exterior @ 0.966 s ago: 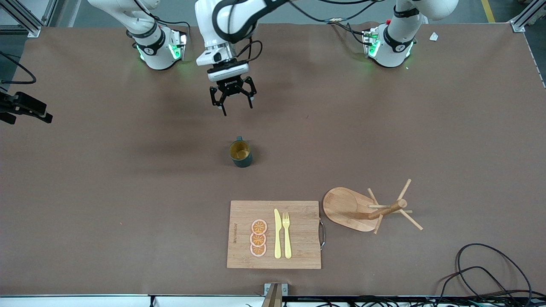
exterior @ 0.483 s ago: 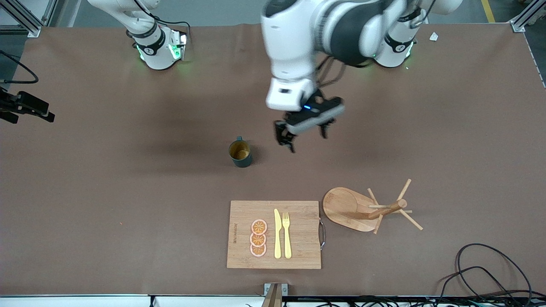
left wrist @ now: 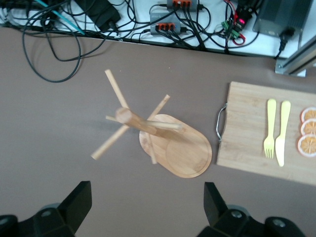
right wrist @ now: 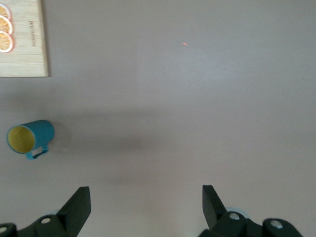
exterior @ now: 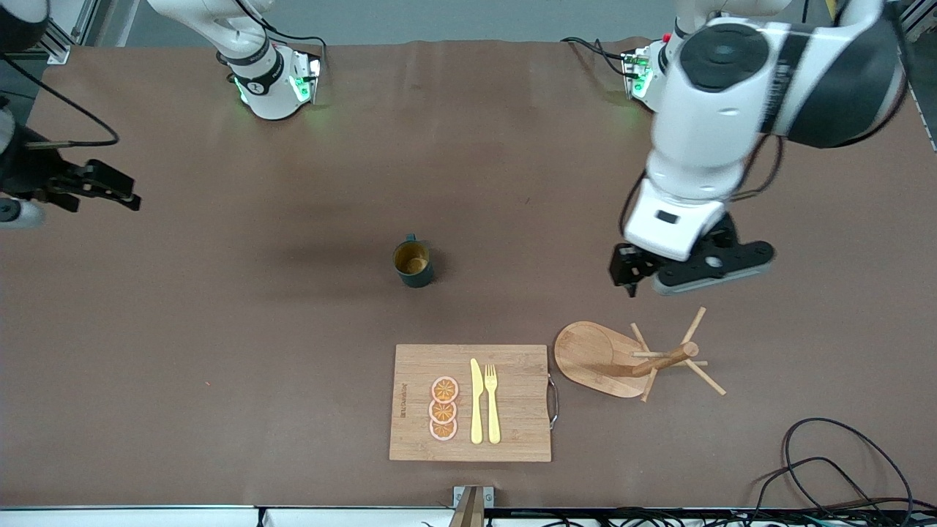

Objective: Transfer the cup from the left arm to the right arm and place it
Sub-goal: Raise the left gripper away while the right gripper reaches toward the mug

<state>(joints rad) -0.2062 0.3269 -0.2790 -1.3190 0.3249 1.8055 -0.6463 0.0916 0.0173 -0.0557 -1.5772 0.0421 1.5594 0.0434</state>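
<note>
The cup (exterior: 413, 264), dark teal with a small handle and an orange-brown inside, stands upright alone on the brown table, mid-table. It also shows in the right wrist view, the cup (right wrist: 30, 138) far off to one side. My left gripper (exterior: 659, 282) hangs open and empty over bare table beside a wooden mug tree, well away from the cup toward the left arm's end. In its wrist view the left gripper (left wrist: 147, 200) has only table between its fingers. My right gripper (exterior: 117, 194) is open and empty at the right arm's end, and the right gripper (right wrist: 145, 200) frames bare table.
A wooden mug tree (exterior: 644, 359) stands upright on its oval base, pegs pointing toward the left arm's end; it also shows as the mug tree (left wrist: 158, 143). A cutting board (exterior: 512, 439) nearer the camera holds a yellow knife, fork and orange slices. Cables (exterior: 827, 461) lie at the near corner.
The left arm swung from above the table near the cup toward its own end, stopping over the table by the mug tree. The right gripper edged inward. The cup stayed put.
</note>
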